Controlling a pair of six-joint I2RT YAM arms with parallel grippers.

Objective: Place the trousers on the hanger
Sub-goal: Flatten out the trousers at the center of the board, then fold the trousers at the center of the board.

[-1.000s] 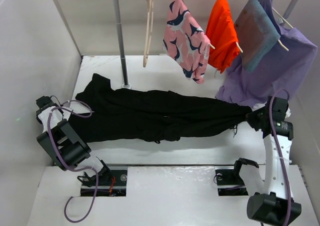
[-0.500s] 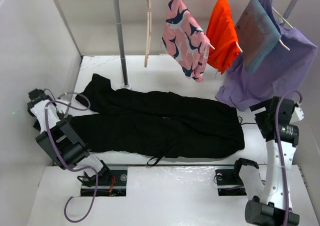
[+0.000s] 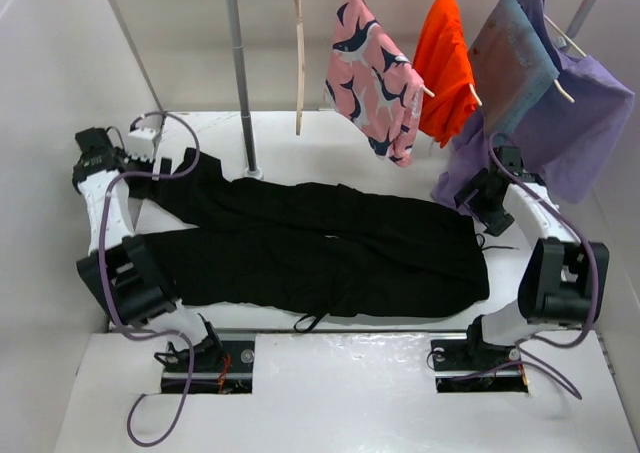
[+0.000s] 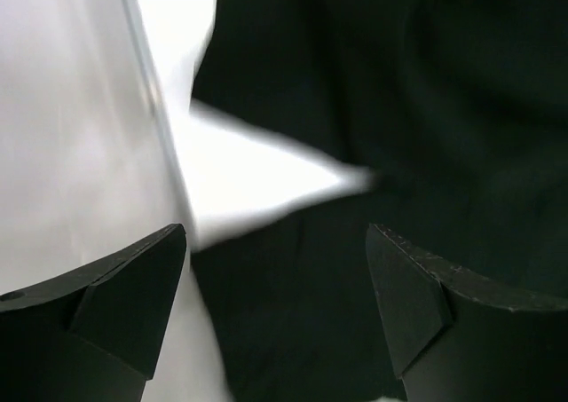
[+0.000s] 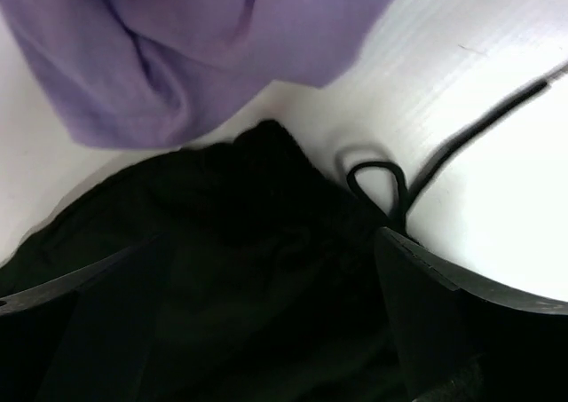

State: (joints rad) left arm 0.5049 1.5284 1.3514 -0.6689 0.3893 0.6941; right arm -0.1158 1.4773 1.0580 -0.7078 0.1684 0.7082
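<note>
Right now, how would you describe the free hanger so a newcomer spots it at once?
Find the upright metal pole at the back of the table. Just right of it, left of the pink patterned garment, hangs the hanger, pale wood. It alone carries no clothing.

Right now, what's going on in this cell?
Two arms are working on the black trousers, which lie spread flat on the table. The left gripper is open over the leg ends, where the two legs part. The right gripper is open over the waistband, near the drawstring loop. Neither holds anything. The bare wooden hanger hangs at the back beside the pink garment, untouched.
</note>
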